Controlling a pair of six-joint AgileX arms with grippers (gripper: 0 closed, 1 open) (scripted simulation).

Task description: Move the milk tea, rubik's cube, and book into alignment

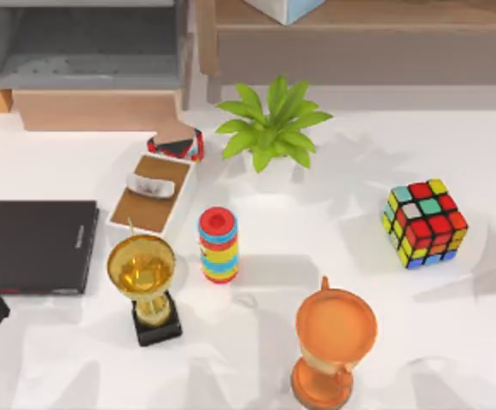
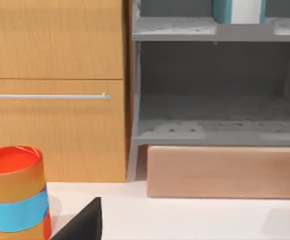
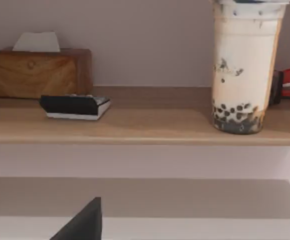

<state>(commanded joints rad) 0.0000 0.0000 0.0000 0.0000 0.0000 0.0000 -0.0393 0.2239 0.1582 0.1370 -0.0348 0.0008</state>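
White tabletop carries the multicoloured black-edged rubik's cube at its right side, well apart from the striped stacked cylinder. A tall plastic cup of milk tea with dark pearls stands on a wooden shelf. The teal-blue book with white page edges sits on a grey shelf. I cannot tell either gripper's finger state.

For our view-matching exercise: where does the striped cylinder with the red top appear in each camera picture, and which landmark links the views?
Top view: the striped cylinder stands mid-table, between the gold trophy and the potted plant.
Left wrist view: it stands close to the camera, before the wooden cabinet.
Right wrist view: faces a wooden shelf holding the milk tea.
Shared landmark, top and left wrist views: the grey shelf unit.
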